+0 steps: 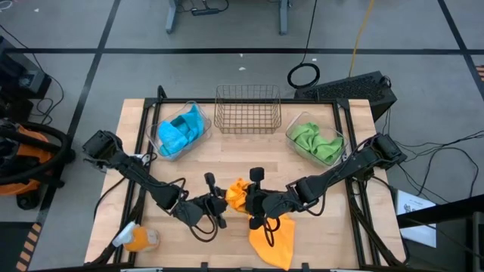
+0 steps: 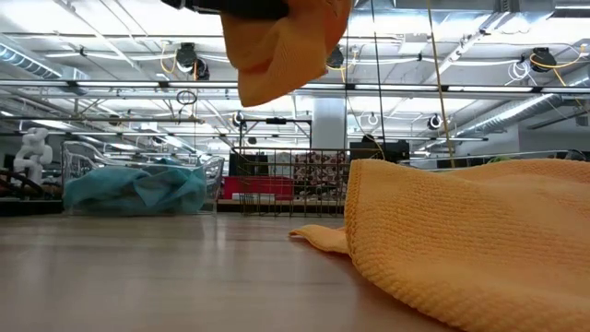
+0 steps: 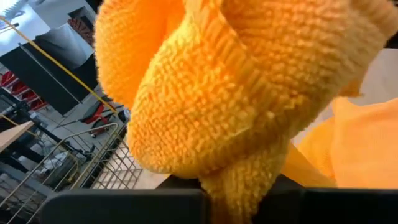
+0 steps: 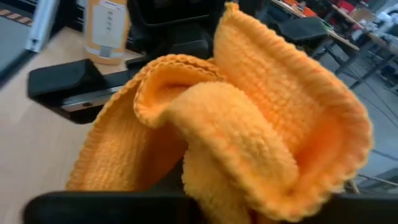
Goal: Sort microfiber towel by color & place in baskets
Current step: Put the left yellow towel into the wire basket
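A bunched orange towel (image 1: 237, 194) hangs above the table's near middle, with both grippers on it. My left gripper (image 1: 224, 204) comes at it from the left and my right gripper (image 1: 254, 205) from the right, both shut on it. A second stretch of orange towel (image 1: 274, 240) lies flat on the table by the near edge; I cannot tell whether it joins the lifted bunch. At the far side stand a clear bin with blue towels (image 1: 180, 130), a copper wire basket (image 1: 247, 110) and a clear bin with green towels (image 1: 316, 142). My left gripper pinches a thick bunched fold of the orange towel (image 3: 239, 177) between its two fingers, several layers together. The fingers reach in nearly level from the table's left. The bunch bulges above the fingers, clear of the table. My right gripper pinches another bunched fold of the same towel (image 4: 208, 168) between its fingers, several layers. It comes nearly level from the table's right, facing my left gripper (image 4: 81, 87). The towel's hemmed edge (image 4: 180, 62) curls up over the fingers.
An orange bottle (image 1: 141, 239) lies near the table's near left corner. In the low view the flat towel (image 2: 461, 240) fills the near right, with the blue-towel bin (image 2: 138, 189) and wire basket (image 2: 295, 184) far behind. Bare wood lies between the grippers and the baskets.
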Action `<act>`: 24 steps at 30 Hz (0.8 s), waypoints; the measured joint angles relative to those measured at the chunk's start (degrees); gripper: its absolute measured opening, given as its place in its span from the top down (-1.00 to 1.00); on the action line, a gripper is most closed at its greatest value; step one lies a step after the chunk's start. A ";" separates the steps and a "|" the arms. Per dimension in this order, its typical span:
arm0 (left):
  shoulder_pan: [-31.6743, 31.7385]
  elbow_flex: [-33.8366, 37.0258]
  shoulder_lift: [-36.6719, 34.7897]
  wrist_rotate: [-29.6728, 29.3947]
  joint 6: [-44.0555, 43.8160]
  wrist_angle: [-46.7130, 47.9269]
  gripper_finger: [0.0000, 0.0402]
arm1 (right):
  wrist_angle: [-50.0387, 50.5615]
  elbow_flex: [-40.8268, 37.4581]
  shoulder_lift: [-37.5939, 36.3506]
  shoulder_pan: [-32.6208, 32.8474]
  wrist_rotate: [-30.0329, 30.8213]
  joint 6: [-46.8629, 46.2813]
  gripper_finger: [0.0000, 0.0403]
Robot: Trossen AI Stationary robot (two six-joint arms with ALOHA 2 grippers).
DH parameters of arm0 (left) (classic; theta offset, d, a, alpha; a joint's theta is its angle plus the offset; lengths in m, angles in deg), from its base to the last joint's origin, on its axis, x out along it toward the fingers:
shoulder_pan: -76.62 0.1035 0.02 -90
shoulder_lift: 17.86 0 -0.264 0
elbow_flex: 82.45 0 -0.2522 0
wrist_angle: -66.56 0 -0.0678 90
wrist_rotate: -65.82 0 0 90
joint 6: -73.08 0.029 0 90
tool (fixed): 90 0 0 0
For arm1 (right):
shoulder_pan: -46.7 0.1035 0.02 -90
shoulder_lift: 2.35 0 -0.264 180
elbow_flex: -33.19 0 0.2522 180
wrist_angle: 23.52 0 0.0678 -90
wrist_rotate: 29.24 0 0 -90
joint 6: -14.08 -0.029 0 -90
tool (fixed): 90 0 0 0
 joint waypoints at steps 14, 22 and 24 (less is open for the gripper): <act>6.33 -0.02 -0.03 -0.60 7.24 -0.96 0.85 | 20.26 0.07 -4.68 2.34 7.47 -13.05 -0.34; 13.92 -0.02 -0.05 -0.66 10.35 -0.64 0.86 | 38.21 0.04 -9.14 4.61 12.10 -26.97 -0.44; 15.88 -0.02 -0.07 -0.37 9.30 -0.33 0.86 | 39.06 0.02 -9.31 5.16 13.29 -28.05 -0.43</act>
